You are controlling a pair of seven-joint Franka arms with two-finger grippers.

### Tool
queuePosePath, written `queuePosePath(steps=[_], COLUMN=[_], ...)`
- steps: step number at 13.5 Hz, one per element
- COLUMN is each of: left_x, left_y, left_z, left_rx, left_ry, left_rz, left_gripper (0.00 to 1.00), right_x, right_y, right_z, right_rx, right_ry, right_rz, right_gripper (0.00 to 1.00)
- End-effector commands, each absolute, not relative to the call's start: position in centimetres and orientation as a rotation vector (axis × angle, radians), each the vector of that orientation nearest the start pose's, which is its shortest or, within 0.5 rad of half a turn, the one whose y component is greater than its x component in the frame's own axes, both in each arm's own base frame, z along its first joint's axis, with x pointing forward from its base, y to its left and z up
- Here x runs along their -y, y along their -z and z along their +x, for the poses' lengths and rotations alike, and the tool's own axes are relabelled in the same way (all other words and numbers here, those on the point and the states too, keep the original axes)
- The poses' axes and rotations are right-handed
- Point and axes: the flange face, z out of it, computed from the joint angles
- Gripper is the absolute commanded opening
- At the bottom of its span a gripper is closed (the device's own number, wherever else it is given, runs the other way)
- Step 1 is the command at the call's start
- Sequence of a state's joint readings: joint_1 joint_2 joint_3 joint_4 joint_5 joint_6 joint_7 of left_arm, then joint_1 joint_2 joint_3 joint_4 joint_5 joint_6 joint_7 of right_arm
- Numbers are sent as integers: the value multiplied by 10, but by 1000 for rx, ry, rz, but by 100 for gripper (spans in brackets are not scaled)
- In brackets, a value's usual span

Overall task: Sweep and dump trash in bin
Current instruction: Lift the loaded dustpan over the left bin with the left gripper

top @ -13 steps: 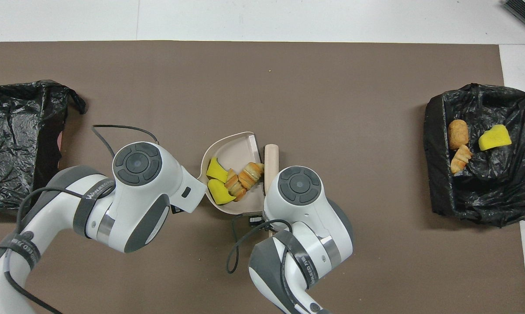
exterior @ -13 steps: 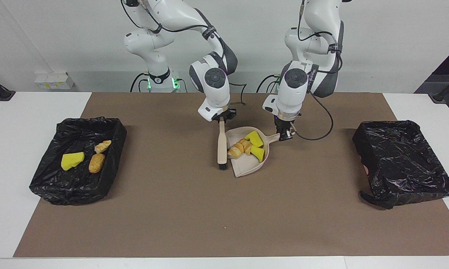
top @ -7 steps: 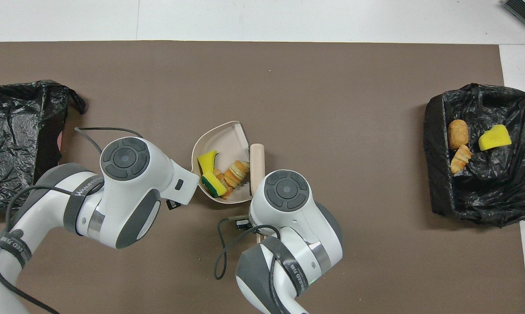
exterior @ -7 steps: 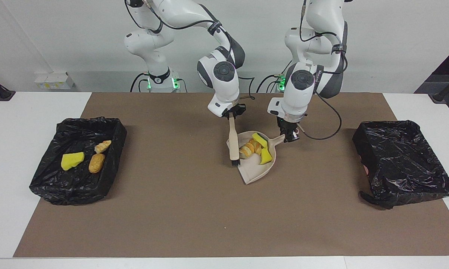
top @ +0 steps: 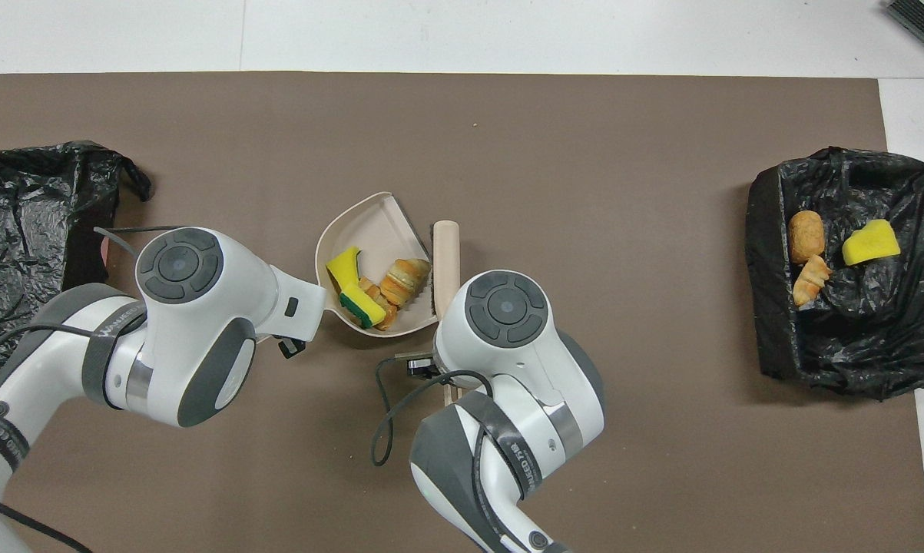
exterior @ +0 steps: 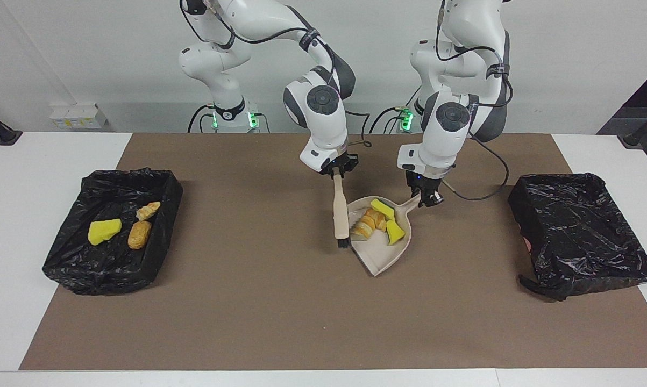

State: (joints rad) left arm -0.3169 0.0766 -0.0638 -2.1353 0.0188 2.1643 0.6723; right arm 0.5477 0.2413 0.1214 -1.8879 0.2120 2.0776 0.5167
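left gripper [exterior: 429,198]: clamped on dustpan [exterior: 379,257] handle, hidden overhead
right gripper [exterior: 338,171]: clamped on brush [exterior: 341,215] handle
trash [exterior: 379,219]: in dustpan; some in bin [exterior: 65,252], right arm's end

High facing view and steep overhead view, both over the brown mat [exterior: 280,301].

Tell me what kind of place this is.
Most likely a robotics lab test bench, not a home. A brown mat covers a white table, two bag-lined bins sit at its ends, and cabled arms work a dustpan and brush against a bare wall.
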Motion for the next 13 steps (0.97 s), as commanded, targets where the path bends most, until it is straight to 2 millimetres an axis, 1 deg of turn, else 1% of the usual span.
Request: queuePosePath(steps=[1, 2, 4, 5, 6, 8, 9, 10, 11, 12, 13], left_x=[188, 180, 127, 105, 87, 49, 30, 15, -3, -24, -49], left_y=[-389, -398, -424, -442, -455, -482, -492, -501, -508, -516, -524], left_z=[510, 510, 520, 522, 522, 530, 534, 537, 539, 539, 538], left_rx=[-1491, -1465, -1331, -1269, -1210, -1094, -1039, -997, -948, -884, -801], left_ry=[-29, -29, -41, -51, -70, -34, -26, -12, -5, 8, 27], left_rz=[-2768, -2780, -2847, -2875, -2903, -2943, -2964, -2976, -2990, -3020, -3072], left_gripper=[0, 0, 0, 0, 0, 0, 0, 0, 0, 0, 0], right_x=[-389, -389, -395, -398, -400, -410, -412, -414, -415, -418, -432], right_y=[-394, -398, -408, -410, -411, -411, -409, -407, -405, -400, -391], right_z=[469, 468, 457, 451, 444, 420, 410, 393, 382, 372, 352], right_rx=[89, 88, 92, 71, 54, 71, 66, 88, 95, 85, 127], right_ry=[-217, -211, -195, -204, -214, -217, -229, -239, -255, -282, -307], right_rz=[-2985, -2984, -2983, -2988, -2995, -3003, -3012, -3022, -3031, -3047, -3062], right_gripper=[0, 0, 0, 0, 0, 0, 0, 0, 0, 0, 0])
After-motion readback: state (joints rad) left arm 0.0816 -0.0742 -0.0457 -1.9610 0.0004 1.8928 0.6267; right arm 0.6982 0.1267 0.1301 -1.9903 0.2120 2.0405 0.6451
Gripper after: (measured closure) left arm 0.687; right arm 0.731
